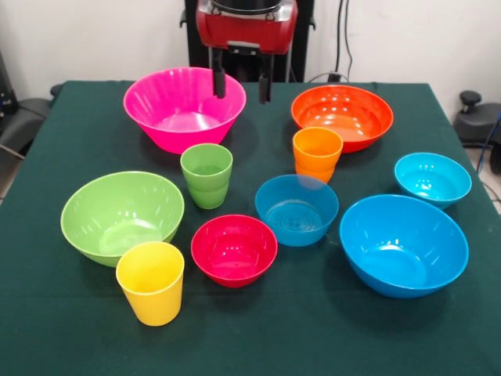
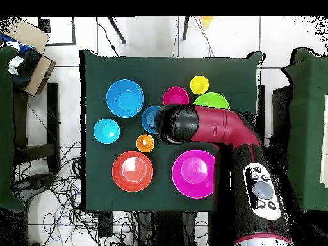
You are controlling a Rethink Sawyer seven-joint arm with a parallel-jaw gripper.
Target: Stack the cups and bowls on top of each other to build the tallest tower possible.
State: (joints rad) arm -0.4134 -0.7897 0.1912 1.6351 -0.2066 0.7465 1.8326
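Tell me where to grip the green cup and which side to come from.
Take the green cup by its rim, coming straight down from above with one finger inside and one outside the wall. It stands upright with its mouth open, and its tapered glossy sides would probably slip in a side pinch. The near or right part of the rim looks safest, away from the pink bowl and light green bowl.
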